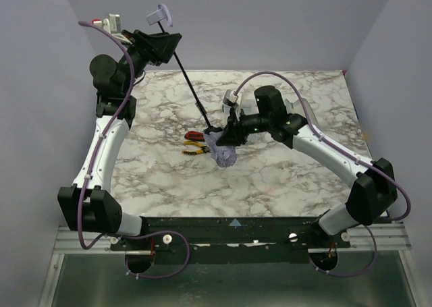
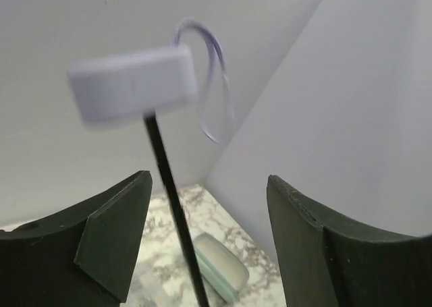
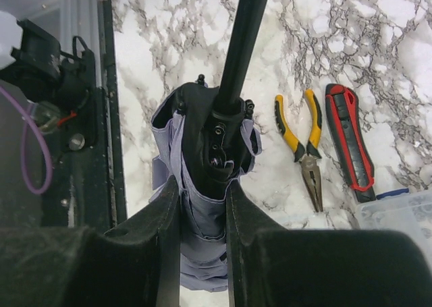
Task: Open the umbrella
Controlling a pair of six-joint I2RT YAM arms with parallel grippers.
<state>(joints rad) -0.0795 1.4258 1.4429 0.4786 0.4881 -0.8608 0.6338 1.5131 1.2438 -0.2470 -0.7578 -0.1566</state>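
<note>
At left, the shaft (image 2: pixel 169 185) of the umbrella (image 1: pixel 221 153) is straddled, untouched, by the parted left gripper (image 2: pixel 209 239) below the raised handle (image 2: pixel 133 84). Mid-table (image 1: pixel 169 179), the folded canopy (image 3: pixel 202 253) is clamped by the right gripper (image 3: pixel 201 202). It is best held steady while the shaft is regripped.

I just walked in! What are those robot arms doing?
They are opening an umbrella. The right claw squeezes its folded canopy low over the table. The thin black shaft slants up to the left claw, whose jaws stand open around it, near the handle. The canopy is not spread yet.
</note>
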